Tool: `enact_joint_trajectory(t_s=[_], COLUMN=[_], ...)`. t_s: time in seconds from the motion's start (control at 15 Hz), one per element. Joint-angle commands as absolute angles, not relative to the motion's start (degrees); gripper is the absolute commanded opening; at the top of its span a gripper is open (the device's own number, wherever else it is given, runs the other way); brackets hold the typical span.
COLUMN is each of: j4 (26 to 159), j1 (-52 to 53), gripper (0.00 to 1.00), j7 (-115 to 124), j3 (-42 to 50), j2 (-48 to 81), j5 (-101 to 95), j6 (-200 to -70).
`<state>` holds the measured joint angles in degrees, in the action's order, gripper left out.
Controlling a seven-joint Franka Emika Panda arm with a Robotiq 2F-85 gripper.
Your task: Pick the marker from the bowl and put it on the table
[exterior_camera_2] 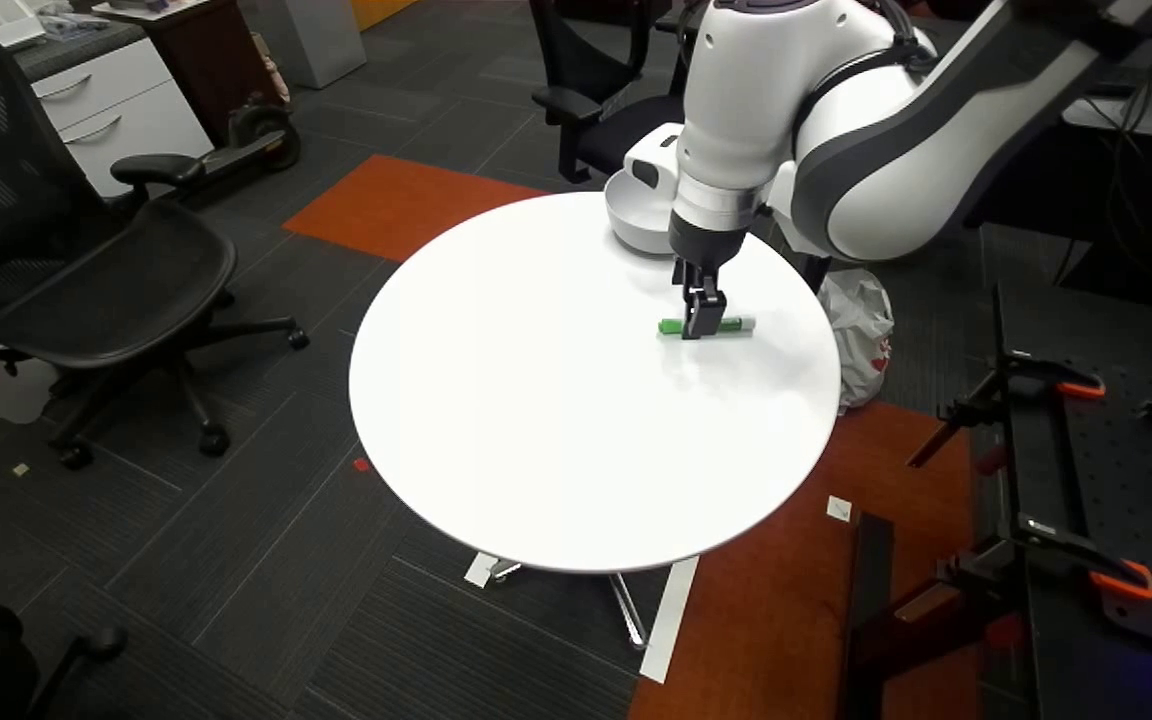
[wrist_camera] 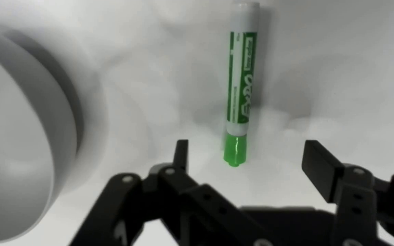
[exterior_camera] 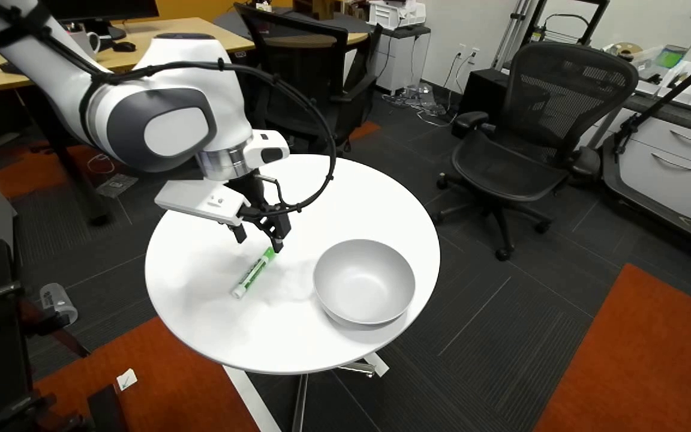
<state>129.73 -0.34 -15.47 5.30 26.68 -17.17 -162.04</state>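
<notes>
The green and white marker (exterior_camera: 252, 274) lies on the round white table (exterior_camera: 201, 270), beside the bowl and apart from it. It also shows in an exterior view (exterior_camera_2: 739, 324), partly behind a finger, and in the wrist view (wrist_camera: 240, 82), green cap toward the gripper. The silvery-grey bowl (exterior_camera: 363, 285) stands upright near the table's edge; no object shows inside it. It is partly hidden by the arm in an exterior view (exterior_camera_2: 636, 225) and cut off at left in the wrist view (wrist_camera: 58, 116). My gripper (exterior_camera: 260, 241) is open and empty above the marker's cap end; its fingers (wrist_camera: 246, 152) appear either side of the cap.
A mesh office chair (exterior_camera: 537, 132) stands off the table's edge, and another dark chair (exterior_camera: 297, 78) is behind the arm. A dark bench (exterior_camera_2: 1116, 480) with orange-tipped clamps and a white plastic bag (exterior_camera_2: 856, 330) are near the table. A black cable loops from the arm.
</notes>
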Motion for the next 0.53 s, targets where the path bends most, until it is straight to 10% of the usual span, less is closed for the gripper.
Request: enact_joint_trajectory(t_s=[0.0,0.47], j4=[130.5,129.7], j1=[-1.9,-1.6], gripper=[1.0,1.0], j7=[-17.1,-15.5], j3=[4.1,4.4], j2=[25.9,26.6], j5=[-17.4,-17.4], j6=[-162.1,-161.9])
